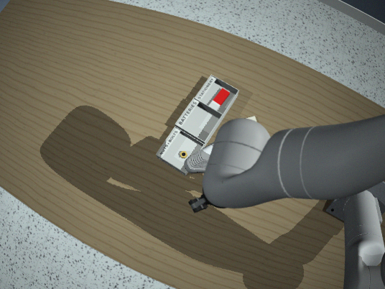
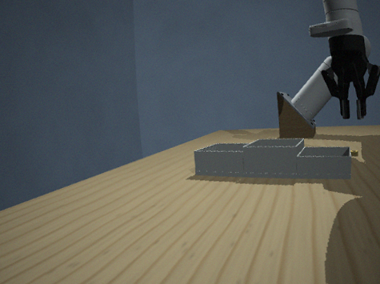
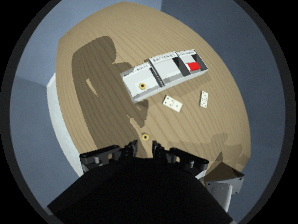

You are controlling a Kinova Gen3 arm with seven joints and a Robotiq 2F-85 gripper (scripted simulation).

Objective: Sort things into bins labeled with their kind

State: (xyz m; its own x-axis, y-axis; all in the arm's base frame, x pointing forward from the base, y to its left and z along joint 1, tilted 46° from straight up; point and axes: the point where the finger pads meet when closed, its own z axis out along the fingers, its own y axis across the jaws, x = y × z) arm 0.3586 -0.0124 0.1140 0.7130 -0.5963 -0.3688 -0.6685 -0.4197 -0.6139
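Three grey bins stand in a row: NUTS+BOLTS [image 1: 178, 149], BATTERIES [image 1: 201, 121] and STATIONERY [image 1: 220, 94]. A brass nut [image 1: 183, 154] lies in the NUTS+BOLTS bin. A red and white eraser [image 1: 220, 98] lies in the STATIONERY bin. A second brass nut [image 3: 144, 136] lies on the table beside the NUTS+BOLTS bin; it also shows in the exterior view [image 2: 354, 152]. My gripper [image 2: 352, 110] hangs high above that nut, fingers pointing down, a narrow gap between them and nothing in it. In the top view my arm hides the nut and most of the gripper [image 1: 197, 205].
Two small white tiles with dark dots [image 3: 172, 103] [image 3: 204, 99] lie on the table beside the bins; my arm hides most of them in the top view. The arm's base mount [image 2: 294, 121] stands behind the bins.
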